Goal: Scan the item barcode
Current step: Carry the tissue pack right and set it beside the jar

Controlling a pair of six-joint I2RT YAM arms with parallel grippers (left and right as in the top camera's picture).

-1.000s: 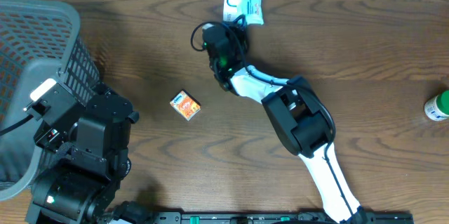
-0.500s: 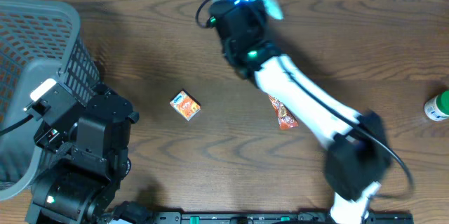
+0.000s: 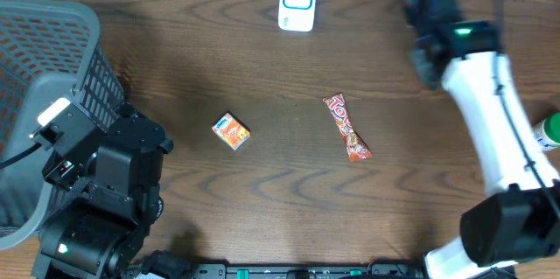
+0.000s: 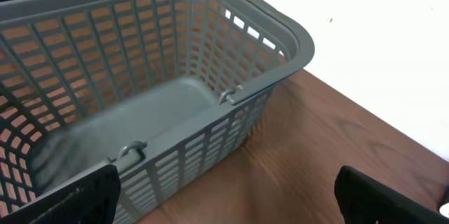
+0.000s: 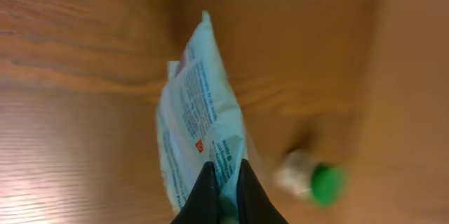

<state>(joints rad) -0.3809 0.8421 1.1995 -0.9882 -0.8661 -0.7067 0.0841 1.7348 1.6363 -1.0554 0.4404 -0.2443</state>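
Right hand (image 5: 224, 171) is pressed together on the lower edge of a pale packet (image 5: 200, 112): both fingers (image 5: 205, 190) pinch it, and the printed face, with fine text and a small red mark, stands edge-up in the wrist view over brown wood. In the overhead view I cannot see the packet itself, since the right wrist covers it. That wrist sits over the far right part of the table (image 3: 175, 69), well apart from the scanner (image 3: 297, 1), which lies at the middle of the far edge. A green-capped bottle (image 5: 312, 182) shows blurred beside the packet in the wrist view; overhead it is at the right edge. Left hand (image 4: 226, 182) is spread wide, holding nothing, with its two dark fingers at the lower corners of its own view. It faces a grey basket (image 4: 175, 62) that stands on the left end of the table. A candy bar (image 3: 347, 128) in a red wrapper lies flat near the centre, and a small orange box (image 3: 232, 131) lies to its left, apart from it.
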